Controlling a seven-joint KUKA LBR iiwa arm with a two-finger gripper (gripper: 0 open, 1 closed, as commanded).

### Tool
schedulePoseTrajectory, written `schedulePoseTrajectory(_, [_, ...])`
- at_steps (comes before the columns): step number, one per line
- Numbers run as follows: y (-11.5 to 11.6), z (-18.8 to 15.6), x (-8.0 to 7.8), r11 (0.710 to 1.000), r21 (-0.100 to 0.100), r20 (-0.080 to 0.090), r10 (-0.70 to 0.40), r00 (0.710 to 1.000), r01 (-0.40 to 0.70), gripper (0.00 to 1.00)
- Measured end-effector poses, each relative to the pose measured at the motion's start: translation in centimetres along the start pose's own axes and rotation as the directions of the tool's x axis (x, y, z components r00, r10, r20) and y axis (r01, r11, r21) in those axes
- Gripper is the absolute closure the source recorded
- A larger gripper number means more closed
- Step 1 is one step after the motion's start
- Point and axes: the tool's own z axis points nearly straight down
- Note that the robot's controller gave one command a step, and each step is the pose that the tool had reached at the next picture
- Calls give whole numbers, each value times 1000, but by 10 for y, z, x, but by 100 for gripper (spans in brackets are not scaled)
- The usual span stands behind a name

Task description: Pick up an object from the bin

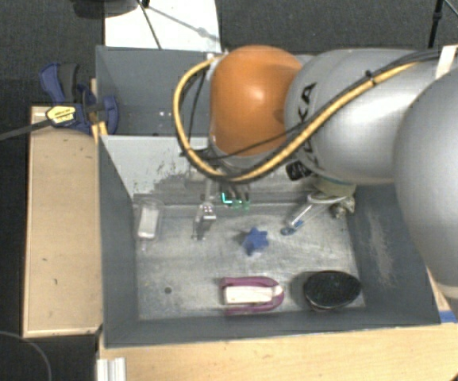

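Nearest in the bin (117, 252), a purple-rimmed white oblong (251, 294) and, to its right, a black round disc (332, 290) are seen lying apart. Farther in, a small blue star-like piece (254, 240) is found near the middle. Beyond it the gripper (206, 219) is seen low over bare floor, between a pale grey block (147, 219) at the left and a blue-tipped white stick (298, 219) at the right. Nothing is seen held, and whether it is apart or together cannot be told. A grasp made here would likely be closed on nothing, or the floor scraped; the blue piece could be knocked aside. On the arm (356, 109) dark lettering is partly crossed by a cable, and only "KA" is made out.
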Motion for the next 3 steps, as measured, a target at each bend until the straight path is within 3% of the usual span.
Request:
schedulePoseTrajectory(1, [-110,38,56,993,4,1,114,993,-114,0])
schedulePoseTrajectory(2, [-132,107,34,985,-4,13,175,984,-175,0])
schedulePoseTrajectory(3, [-130,103,33,985,-6,19,175,984,-175,100])
